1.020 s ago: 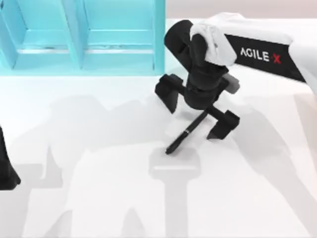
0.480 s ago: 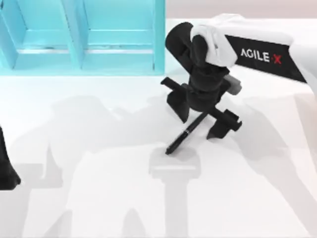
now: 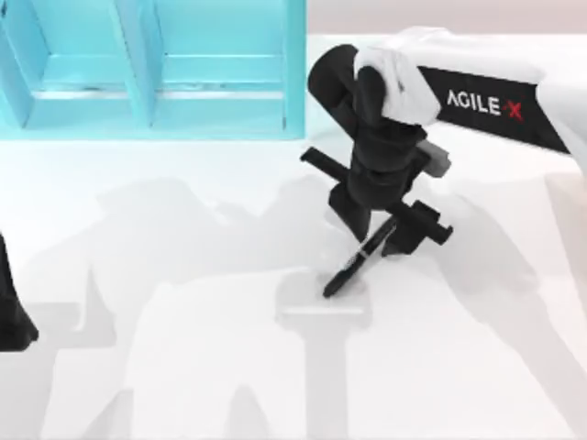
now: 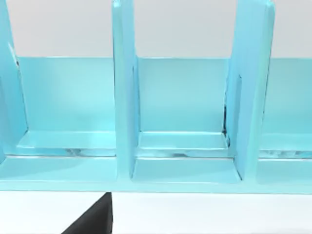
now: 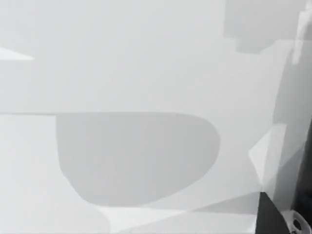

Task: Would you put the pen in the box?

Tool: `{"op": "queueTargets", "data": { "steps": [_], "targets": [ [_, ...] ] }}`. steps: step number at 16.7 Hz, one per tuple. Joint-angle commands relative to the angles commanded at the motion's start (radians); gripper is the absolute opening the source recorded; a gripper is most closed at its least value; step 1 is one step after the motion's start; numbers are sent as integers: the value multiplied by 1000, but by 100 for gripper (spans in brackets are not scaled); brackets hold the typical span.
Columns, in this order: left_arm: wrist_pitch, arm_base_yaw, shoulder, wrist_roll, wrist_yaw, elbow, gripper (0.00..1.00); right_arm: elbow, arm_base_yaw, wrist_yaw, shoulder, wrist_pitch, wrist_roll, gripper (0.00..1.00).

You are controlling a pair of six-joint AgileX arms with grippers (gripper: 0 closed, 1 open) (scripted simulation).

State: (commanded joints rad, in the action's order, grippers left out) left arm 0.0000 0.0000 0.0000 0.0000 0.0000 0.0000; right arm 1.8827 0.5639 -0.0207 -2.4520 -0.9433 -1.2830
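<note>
The slim black pen (image 3: 350,269) slants on the white table right of centre, its lower tip toward the front. Its upper end sits between the fingers of my right gripper (image 3: 381,235), which points down and is shut on it. The box (image 3: 156,101) is turquoise, with upright dividers forming open compartments. It stands at the back left, well away from the pen. The left wrist view faces the box (image 4: 185,165) from close by. My left arm (image 3: 11,316) is parked at the table's left edge.
The white table (image 3: 183,367) carries broad grey shadows of the arms. The right arm's white and black link (image 3: 477,101) reaches in from the back right. The right wrist view looks down on bare shadowed table (image 5: 136,156).
The right gripper's fingers have drawn together around the pen's upper end. The pen has shifted slightly right and toward the front. The left arm has not moved.
</note>
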Motion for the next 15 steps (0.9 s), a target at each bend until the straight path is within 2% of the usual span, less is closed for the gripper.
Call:
{"op": "queueTargets", "data": {
  "steps": [3,4,6,15],
  "targets": [
    [0,0,0,0,0,0,100,0,0,0,0,0,0,0],
    [0,0,0,0,0,0,100,-11,-7,21,71,-70,36,0],
    [0,0,0,0,0,0,100,4,-3,21,67,-87,36,0],
    [0,0,0,0,0,0,100,303,-7,21,107,-427,37,0]
  ]
}}
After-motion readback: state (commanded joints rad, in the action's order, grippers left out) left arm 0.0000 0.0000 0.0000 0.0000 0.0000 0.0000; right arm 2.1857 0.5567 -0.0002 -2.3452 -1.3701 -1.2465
